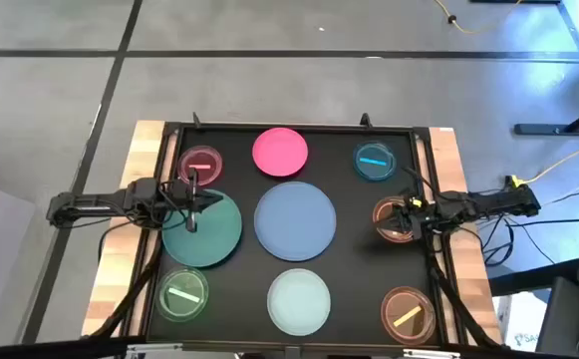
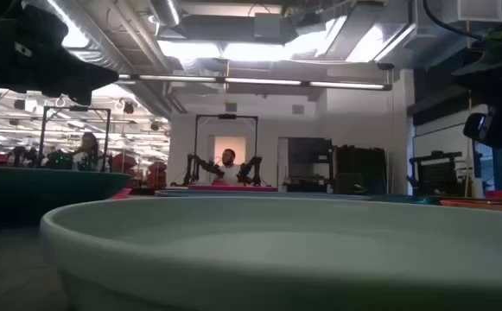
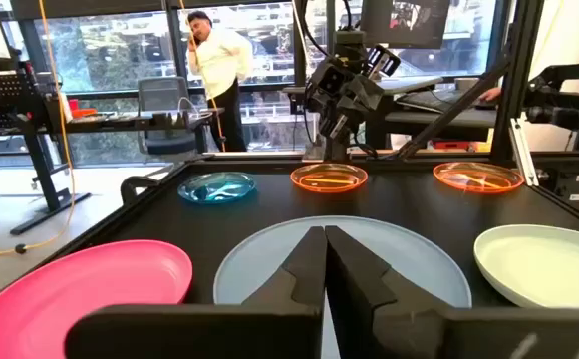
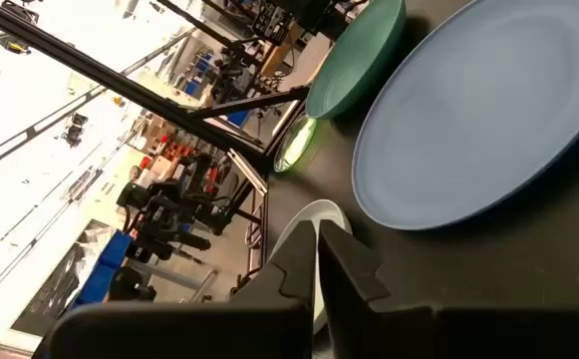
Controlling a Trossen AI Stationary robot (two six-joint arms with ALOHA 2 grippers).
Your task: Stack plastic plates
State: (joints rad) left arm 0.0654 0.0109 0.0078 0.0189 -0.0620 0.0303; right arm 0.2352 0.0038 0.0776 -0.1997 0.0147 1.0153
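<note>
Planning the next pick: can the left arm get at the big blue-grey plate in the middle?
Probably yes. The left gripper hovers over the dark green plate, right beside the blue-grey plate, with nothing between them.

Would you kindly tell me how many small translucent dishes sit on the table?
5: a pink one and a blue one far, two orange ones on the right, a green one near left.

Left pincer (image 1: pixel 197 199): arm extended inward from the left side, fingers closed together. Right pincer (image 1: pixel 401 217): arm extended inward from the right, fingers closed.
</note>
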